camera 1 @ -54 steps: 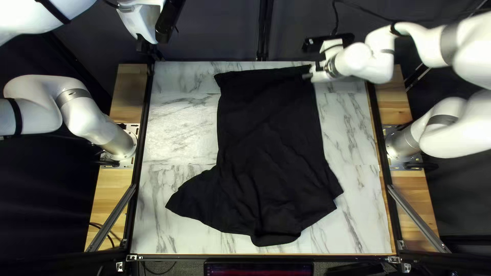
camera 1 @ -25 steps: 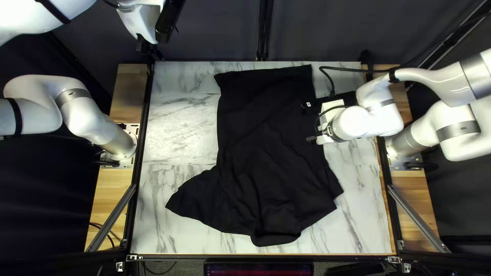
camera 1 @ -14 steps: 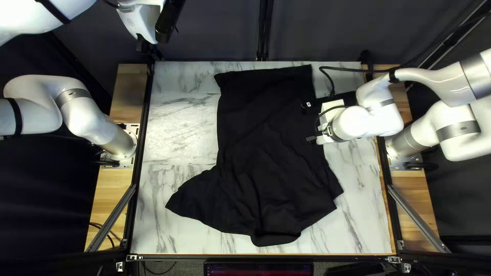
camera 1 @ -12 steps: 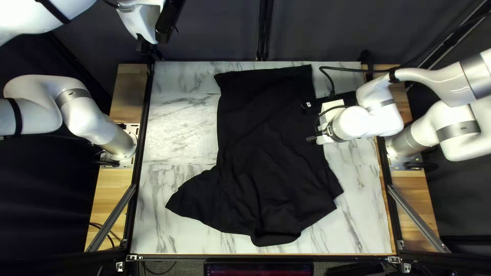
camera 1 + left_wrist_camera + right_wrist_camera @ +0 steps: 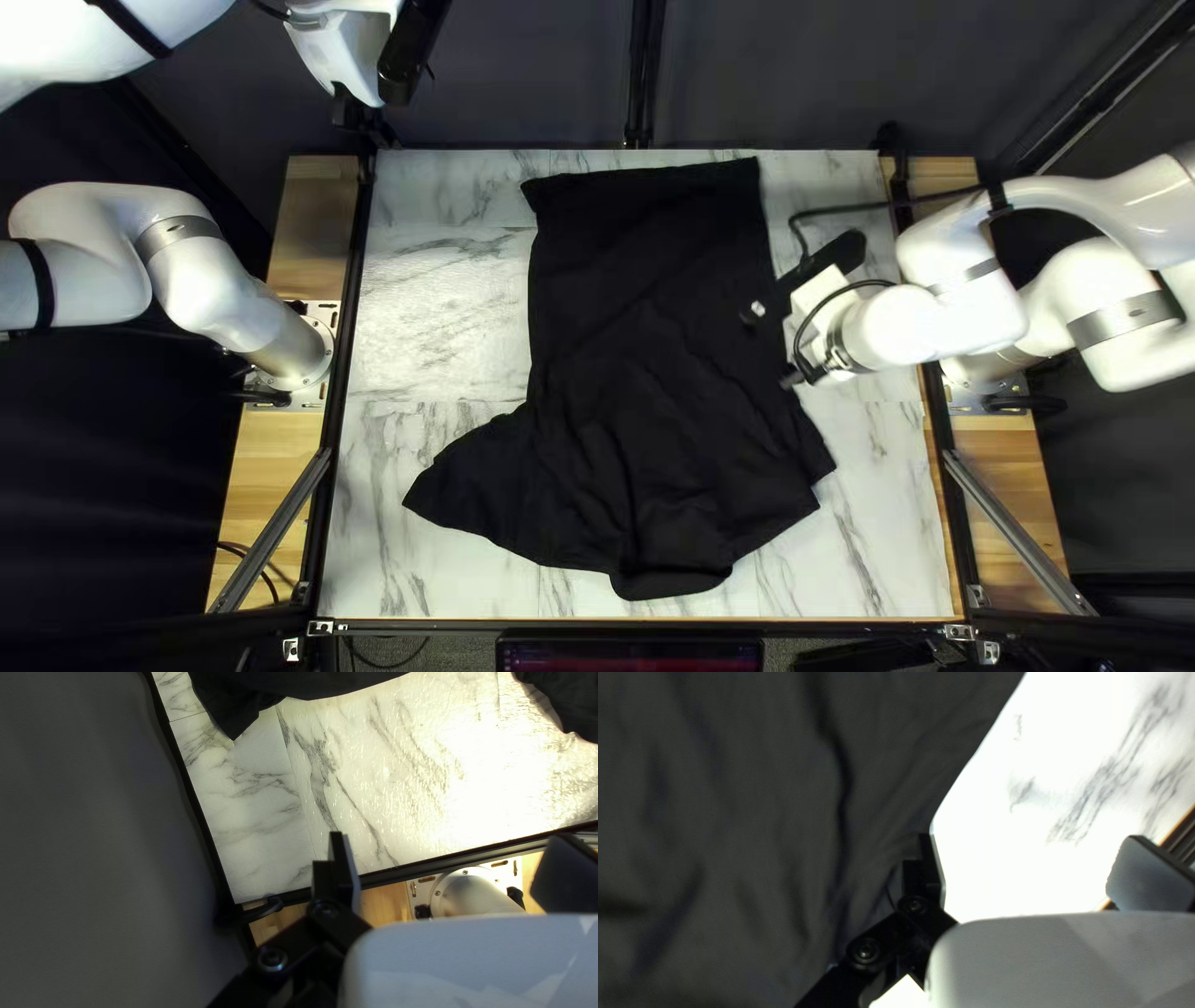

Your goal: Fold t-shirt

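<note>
In the top left view, the black t-shirt (image 5: 647,349) lies wrinkled on the table, one sleeve jutting left near its lower end. My right gripper (image 5: 774,346) is over its right side. The right wrist view shows that gripper (image 5: 1030,840) with fingers wide apart, one beside the edge of the shirt (image 5: 735,796), bare table between them. Near the far left table corner, my left gripper (image 5: 352,115) is raised away from the cloth. In the left wrist view the gripper (image 5: 448,839) is open and holds nothing; parts of the shirt (image 5: 311,683) lie ahead.
The marble-patterned table (image 5: 436,286) shows on both sides of the shirt. Dark rails and wooden strips (image 5: 268,473) border it. A dark curtain (image 5: 747,75) hangs behind the far edge, and a cable (image 5: 871,209) loops beside my right gripper.
My right arm has come from the shirt's far right corner toward the near side along its right edge, then shifted slightly nearer and turned. The shirt and left arm have stayed put.
</note>
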`<state>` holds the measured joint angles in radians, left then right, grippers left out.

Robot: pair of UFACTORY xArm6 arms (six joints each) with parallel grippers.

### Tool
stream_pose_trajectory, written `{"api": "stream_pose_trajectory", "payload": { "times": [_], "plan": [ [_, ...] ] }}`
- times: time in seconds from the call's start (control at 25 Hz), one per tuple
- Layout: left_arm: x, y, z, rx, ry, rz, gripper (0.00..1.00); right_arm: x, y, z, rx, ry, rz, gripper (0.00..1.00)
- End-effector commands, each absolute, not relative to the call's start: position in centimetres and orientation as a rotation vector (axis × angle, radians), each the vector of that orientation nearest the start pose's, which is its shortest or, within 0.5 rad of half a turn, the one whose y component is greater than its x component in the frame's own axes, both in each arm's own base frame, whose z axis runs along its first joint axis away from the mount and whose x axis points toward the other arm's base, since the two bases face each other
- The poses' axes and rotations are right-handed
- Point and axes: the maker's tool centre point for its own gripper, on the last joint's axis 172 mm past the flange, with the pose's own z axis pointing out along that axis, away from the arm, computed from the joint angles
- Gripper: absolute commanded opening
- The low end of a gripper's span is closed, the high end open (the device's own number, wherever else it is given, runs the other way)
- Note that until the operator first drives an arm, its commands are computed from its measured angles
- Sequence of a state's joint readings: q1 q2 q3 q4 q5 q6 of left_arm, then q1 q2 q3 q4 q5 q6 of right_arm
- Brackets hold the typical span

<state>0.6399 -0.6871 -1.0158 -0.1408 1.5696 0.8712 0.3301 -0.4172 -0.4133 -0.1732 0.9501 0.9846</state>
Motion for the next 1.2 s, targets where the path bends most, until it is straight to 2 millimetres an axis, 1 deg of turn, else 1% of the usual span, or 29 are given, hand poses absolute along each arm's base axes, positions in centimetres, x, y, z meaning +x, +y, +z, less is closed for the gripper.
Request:
{"api": "stream_pose_trajectory", "payload": {
  "times": [0.04,0.2,0.28,0.32,0.4,0.48,0.52,0.56,0.6,1.0,1.04,1.08,1.16,1.2],
  "plan": [
    [26.4,14.9,38.9,-3.115,0.377,-0.304,1.00,27.8,6.5,10.0,-3.201,0.862,0.023,1.00],
    [26.4,14.9,38.9,-3.115,0.377,-0.304,1.00,27.7,6.3,10.0,-3.211,0.843,0.012,1.00],
    [26.4,14.9,38.9,-3.115,0.377,-0.304,1.00,27.5,6.4,10.4,-3.223,0.751,-0.004,1.00],
    [26.4,14.9,38.9,-3.115,0.377,-0.304,1.00,27.3,6.7,10.7,-3.230,0.664,-0.004,1.00],
    [26.4,14.9,38.9,-3.115,0.377,-0.304,1.00,27.1,7.5,10.6,-3.237,0.545,0.007,1.00],
    [26.4,14.9,38.9,-3.115,0.377,-0.304,1.00,26.6,9.3,9.7,-3.222,0.354,0.053,1.00],
    [26.4,14.9,38.9,-3.115,0.377,-0.304,1.00,26.4,10.2,9.4,-3.206,0.287,0.060,1.00],
    [26.4,14.9,38.9,-3.115,0.377,-0.304,1.00,25.9,11.8,9.0,-3.155,0.144,0.067,1.00],
    [26.4,14.9,38.9,-3.115,0.377,-0.304,1.00,25.7,12.0,8.8,-3.142,0.111,0.082,1.00],
    [26.4,14.9,38.9,-3.115,0.377,-0.304,1.00,25.5,11.7,8.6,-3.148,0.118,0.103,1.00],
    [26.4,14.9,38.9,-3.115,0.377,-0.304,1.00,25.4,11.5,8.4,-3.137,0.153,0.125,1.00],
    [26.4,14.9,38.9,-3.115,0.377,-0.304,1.00,25.4,11.9,8.2,-3.123,0.195,0.135,1.00],
    [26.4,14.9,38.9,-3.115,0.377,-0.304,1.00,25.0,13.5,7.2,-3.059,0.380,0.153,1.00],
    [26.4,14.9,38.9,-3.115,0.377,-0.304,1.00,25.0,14.2,6.7,-3.035,0.446,0.159,1.00]
  ]
}}
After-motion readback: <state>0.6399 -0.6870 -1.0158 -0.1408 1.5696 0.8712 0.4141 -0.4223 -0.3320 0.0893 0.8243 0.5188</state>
